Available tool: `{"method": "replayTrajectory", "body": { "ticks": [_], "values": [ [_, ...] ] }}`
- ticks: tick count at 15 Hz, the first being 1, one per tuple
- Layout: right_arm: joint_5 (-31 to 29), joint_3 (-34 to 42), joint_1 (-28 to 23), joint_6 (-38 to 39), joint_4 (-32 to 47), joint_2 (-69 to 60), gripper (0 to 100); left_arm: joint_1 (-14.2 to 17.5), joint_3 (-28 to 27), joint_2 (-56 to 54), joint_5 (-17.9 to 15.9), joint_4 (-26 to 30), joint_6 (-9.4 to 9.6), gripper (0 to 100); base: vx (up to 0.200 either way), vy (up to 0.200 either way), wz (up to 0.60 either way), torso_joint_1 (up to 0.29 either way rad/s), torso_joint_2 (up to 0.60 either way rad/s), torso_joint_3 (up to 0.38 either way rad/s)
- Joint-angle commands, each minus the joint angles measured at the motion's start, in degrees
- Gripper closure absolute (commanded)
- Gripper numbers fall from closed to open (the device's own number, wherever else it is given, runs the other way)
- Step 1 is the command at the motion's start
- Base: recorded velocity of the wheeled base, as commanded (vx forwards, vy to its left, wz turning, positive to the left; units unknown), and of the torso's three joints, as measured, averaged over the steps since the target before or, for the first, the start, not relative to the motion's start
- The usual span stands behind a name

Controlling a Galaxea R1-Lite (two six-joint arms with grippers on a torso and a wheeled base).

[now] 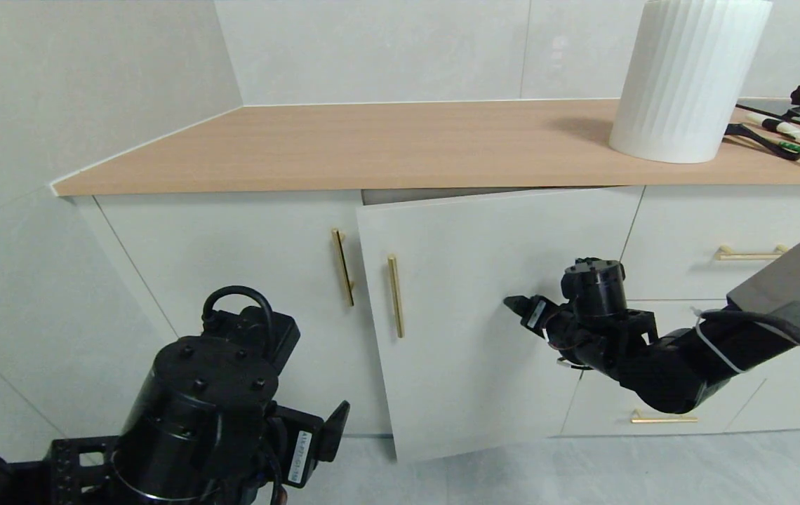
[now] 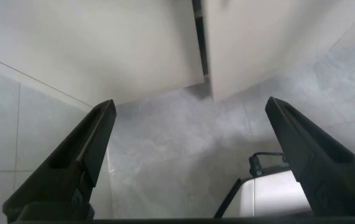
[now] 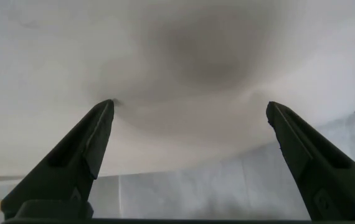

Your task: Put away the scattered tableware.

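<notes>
A white cabinet door [image 1: 484, 315] with a gold bar handle [image 1: 395, 296] stands slightly ajar under the wooden counter [image 1: 372, 147]. My right gripper [image 1: 521, 307] is open, its tips right at the door's flat face [image 3: 184, 62], to the right of the handle. My left gripper [image 1: 330, 429] hangs low near the floor in front of the neighbouring closed door [image 1: 231, 280]; it is open and holds nothing [image 2: 190, 102]. Scattered utensils [image 1: 786, 137], one with a black handle and some pale sticks, lie at the counter's far right end.
A tall white ribbed container [image 1: 688, 77] stands on the counter beside the utensils. Drawers with gold handles [image 1: 751, 252] are to the right of the ajar door. Grey tile floor [image 2: 184, 162] lies below, and a tiled wall closes the left side.
</notes>
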Motion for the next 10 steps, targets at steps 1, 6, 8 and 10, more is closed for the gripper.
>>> {"method": "replayTrajectory", "body": {
  "ticks": [1, 6, 8, 10],
  "values": [
    [-0.14, -0.8, -0.28, 0.42, -0.44, 1.88, 0, -0.01, 0.11, 0.16, 0.02, 0.06, -0.01, 0, 0.0, 0.0, 0.0, 0.0, 0.0, 0.0],
    [-5.15, -5.46, -1.86, 2.61, -0.35, 3.99, 0, -0.01, 0.28, 0.16, 0.02, -0.03, 0.34, 0, 0.0, 0.0, 0.0, 0.0, 0.0, 0.0],
    [-7.0, -6.95, -2.74, 2.61, -0.26, 4.51, 0, -0.01, 0.37, 0.07, 0.02, -0.03, 0.6, 0, 0.0, 0.0, 0.0, 0.0, 0.0, 0.0],
    [-7.17, -7.04, -2.74, 2.7, -0.26, 4.51, 0, -0.01, 0.37, 0.07, 0.02, -0.03, 0.6, 0, 0.0, 0.0, 0.0, 0.0, 0.0, 0.0]
  ]
}}
